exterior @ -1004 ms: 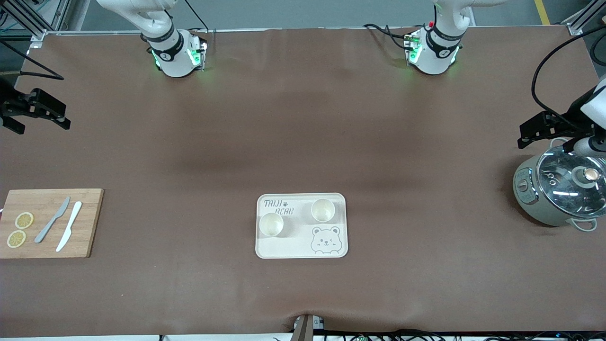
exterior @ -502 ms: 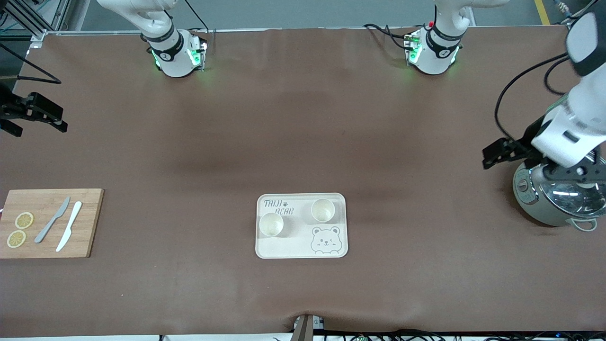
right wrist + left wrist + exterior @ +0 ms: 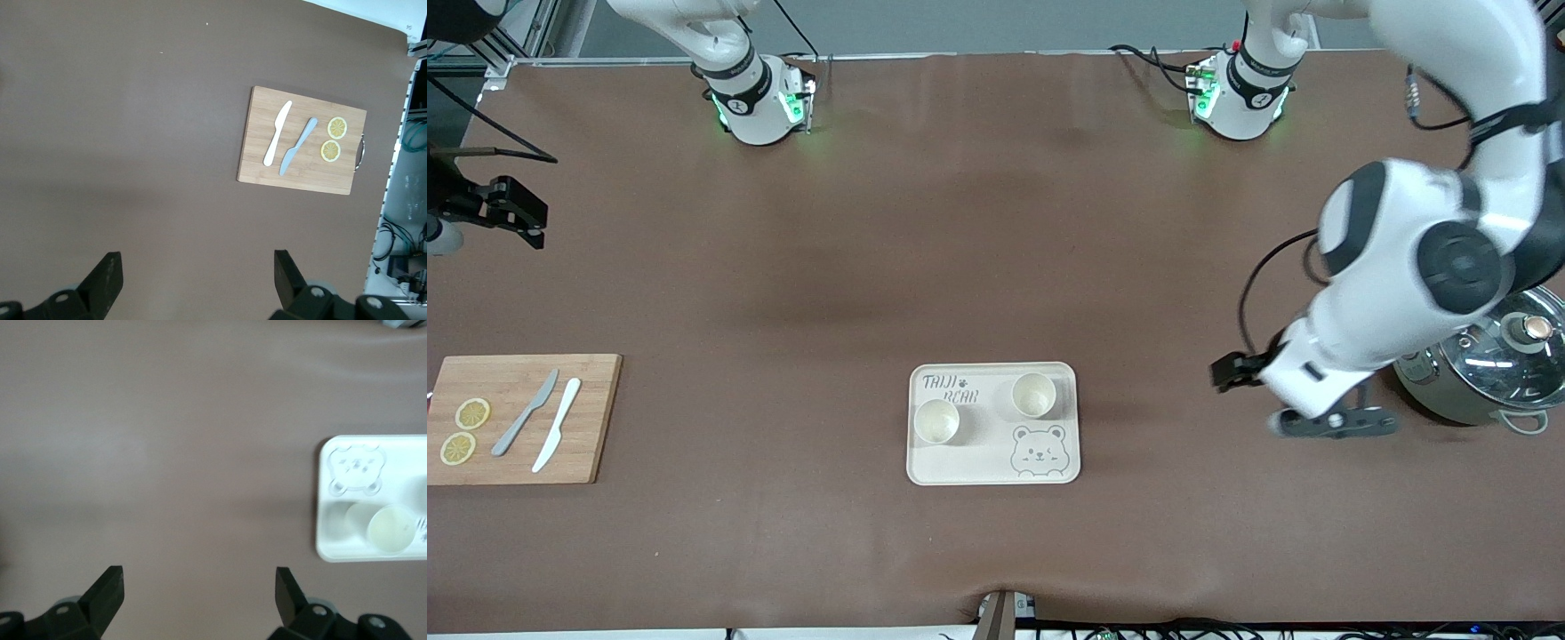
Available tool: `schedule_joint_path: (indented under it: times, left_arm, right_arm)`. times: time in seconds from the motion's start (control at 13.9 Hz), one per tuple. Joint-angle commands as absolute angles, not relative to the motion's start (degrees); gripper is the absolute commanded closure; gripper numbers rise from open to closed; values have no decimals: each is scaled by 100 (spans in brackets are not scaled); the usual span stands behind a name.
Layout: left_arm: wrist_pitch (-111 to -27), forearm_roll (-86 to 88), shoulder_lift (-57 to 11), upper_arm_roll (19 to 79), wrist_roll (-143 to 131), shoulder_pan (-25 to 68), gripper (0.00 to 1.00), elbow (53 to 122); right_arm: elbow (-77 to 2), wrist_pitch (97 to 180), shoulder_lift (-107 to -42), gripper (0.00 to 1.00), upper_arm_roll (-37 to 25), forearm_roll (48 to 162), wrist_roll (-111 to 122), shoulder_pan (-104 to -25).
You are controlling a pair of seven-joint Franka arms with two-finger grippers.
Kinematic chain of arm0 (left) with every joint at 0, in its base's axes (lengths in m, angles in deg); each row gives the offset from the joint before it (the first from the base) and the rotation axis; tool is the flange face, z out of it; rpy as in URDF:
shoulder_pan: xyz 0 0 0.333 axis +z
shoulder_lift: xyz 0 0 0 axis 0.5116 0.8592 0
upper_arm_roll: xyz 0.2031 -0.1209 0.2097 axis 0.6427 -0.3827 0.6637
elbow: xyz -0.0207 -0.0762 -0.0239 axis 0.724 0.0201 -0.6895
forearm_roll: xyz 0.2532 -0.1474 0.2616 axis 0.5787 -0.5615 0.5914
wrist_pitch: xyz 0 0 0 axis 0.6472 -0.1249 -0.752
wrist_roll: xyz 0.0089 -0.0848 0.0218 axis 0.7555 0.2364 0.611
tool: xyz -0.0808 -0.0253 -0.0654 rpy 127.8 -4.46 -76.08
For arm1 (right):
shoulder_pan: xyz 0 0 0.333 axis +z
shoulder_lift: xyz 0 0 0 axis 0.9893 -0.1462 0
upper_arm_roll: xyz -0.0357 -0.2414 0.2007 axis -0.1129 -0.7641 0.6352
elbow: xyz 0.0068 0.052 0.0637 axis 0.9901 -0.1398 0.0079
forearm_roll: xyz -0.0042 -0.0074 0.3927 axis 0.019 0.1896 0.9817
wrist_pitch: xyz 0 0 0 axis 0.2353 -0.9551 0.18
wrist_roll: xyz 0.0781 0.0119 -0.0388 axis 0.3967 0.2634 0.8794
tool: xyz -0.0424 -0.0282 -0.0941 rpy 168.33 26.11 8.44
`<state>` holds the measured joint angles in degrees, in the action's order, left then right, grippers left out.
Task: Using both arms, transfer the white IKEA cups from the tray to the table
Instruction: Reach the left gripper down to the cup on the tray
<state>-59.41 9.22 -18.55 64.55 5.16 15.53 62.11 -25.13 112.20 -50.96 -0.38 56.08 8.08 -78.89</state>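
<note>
- Swinging in from the pot [image 3: 1485,360], the left gripper [image 3: 199,592] now hangs over bare table between pot and tray [image 3: 993,473], its fingers [image 3: 107,589] spread wide on nothing.
- Over at its table edge the right gripper [image 3: 198,275] has barely shifted; it waits high up, spread wide and empty.
- Both white IKEA cups [image 3: 936,420] [image 3: 1033,395] sit unmoved, upright on the tray, apart from each other.
- Tray print begins "TAIJI" above a winking bear face [image 3: 1039,450].
- Brown matting covers the table [image 3: 996,222]; a bamboo board [image 3: 596,418] at the right arm's end carries two knives [image 3: 526,412] [image 3: 557,424] and two lemon slices [image 3: 472,413] [image 3: 457,448].
</note>
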Motion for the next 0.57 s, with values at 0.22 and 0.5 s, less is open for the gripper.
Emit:
schedule_joint_path:
  times: [0.22, 0.5]
  left_arm:
    - [-7005, 1016, -931, 6745, 1898, 617, 0, 5944]
    - [-7320, 1008, -615, 6763, 2502, 257, 0, 5953]
  right_arm:
    - [-2529, 11270, -5092, 0, -67, 6128, 760, -7966]
    - [-2652, 11455, -5196, 0, -76, 7227, 558, -8212]
